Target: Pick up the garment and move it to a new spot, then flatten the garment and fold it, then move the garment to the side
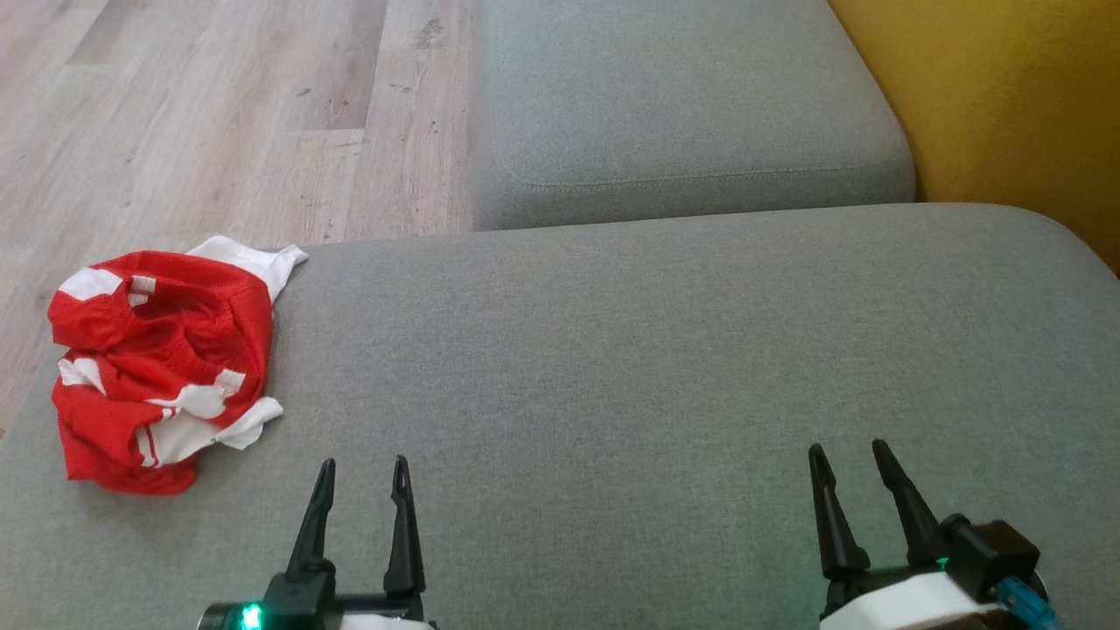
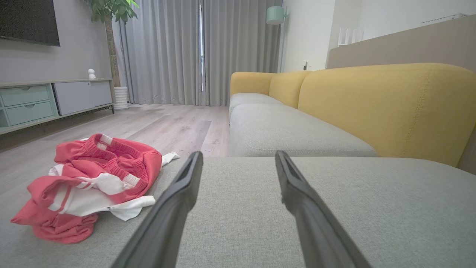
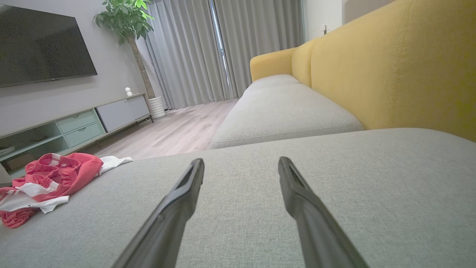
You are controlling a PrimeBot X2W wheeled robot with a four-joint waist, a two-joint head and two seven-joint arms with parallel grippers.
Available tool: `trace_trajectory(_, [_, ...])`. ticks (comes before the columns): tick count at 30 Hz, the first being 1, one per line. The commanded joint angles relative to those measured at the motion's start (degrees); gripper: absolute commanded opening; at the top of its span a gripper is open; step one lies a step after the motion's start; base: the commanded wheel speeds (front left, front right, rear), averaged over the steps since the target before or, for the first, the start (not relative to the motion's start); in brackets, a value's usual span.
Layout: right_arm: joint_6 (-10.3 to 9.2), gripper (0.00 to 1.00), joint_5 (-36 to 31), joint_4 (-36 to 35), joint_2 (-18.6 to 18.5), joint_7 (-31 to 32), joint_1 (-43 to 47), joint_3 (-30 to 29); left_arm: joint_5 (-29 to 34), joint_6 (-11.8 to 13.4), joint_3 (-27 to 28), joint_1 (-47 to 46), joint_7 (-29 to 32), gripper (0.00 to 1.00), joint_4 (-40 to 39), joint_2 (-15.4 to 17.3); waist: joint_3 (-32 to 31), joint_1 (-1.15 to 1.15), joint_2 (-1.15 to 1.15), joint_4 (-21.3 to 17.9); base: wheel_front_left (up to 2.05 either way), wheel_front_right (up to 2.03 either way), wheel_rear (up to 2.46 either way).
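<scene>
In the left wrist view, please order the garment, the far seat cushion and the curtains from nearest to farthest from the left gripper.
From the left gripper:
1. garment: crumpled, low on its left.
2. far seat cushion: ahead, slightly right.
3. curtains: at the back of the room.

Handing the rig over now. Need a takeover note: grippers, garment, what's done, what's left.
Left gripper: open, empty, over the grey fabric sofa cushion.
Right gripper: open, empty, over the same cushion.
Crumpled red-and-white fabric garment: in a heap at the cushion's left edge, closer to the left gripper, touched by neither.
Done: nothing yet.
Left: pick up and move it, flatten, fold, move aside.
</scene>
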Motion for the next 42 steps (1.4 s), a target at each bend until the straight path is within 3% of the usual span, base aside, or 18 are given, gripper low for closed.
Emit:
trace_trajectory(1, [-0.04, 1.0, -0.4, -1.55, -0.6, -0.66, -1.49, 1.42, 0.5, 0.31, 1.25, -1.84, -0.55, 1.0, -1.59, 0.01, -0.02, 0.0, 0.0, -0.01, 0.0, 0.0, 0.0])
trace_trajectory(13, [-0.04, 1.0, 0.07, -1.04, -0.6, -0.66, -1.35, 1.8, -1.2, -0.52, 0.93, -1.73, -0.55, 1.0, -0.31, 0.01, -0.12, 0.0, 0.0, 0.09, 0.0, 0.0, 0.0])
trace_trajectory(20, [-0.04, 1.0, -0.62, -0.88, -0.6, -0.66, -0.94, 2.46, -1.58, -0.05, 1.01, -1.76, -0.55, 1.0, 0.0, 0.01, 0.07, 0.0, 0.0, 2.06, 0.0, 0.0, 0.0])
trace_trajectory(42, [-0.04, 1.0, -0.36, -1.21, -0.6, -0.66, -1.57, 4.17, 0.28, 1.41, 6.07, -0.6, -0.55, 1.0, -1.38, 0.01, 0.88, 0.0, 0.0, 20.75, 0.0, 0.0, 0.0])
